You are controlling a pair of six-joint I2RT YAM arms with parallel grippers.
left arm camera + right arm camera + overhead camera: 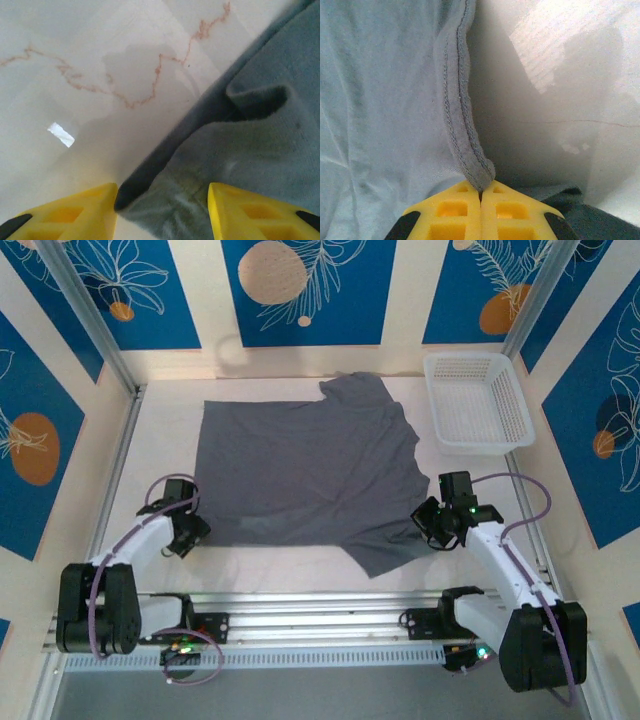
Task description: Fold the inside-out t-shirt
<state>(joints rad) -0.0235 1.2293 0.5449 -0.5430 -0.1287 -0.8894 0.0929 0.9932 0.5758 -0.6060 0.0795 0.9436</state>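
Looking at the far right corner of the worktop (270,565), you have the white basket (478,400), with the inside-out t-shirt (310,470) outside it, spread flat across the worktop's middle. Your left arm reaches low to the shirt's near left corner. The left gripper (161,194) stands with its jaws apart, the cloth's corner lying between its fingers, unpinched. Your right arm bends in to the shirt's right edge, and the right gripper (481,192) is clamped tight on the stitched hem.
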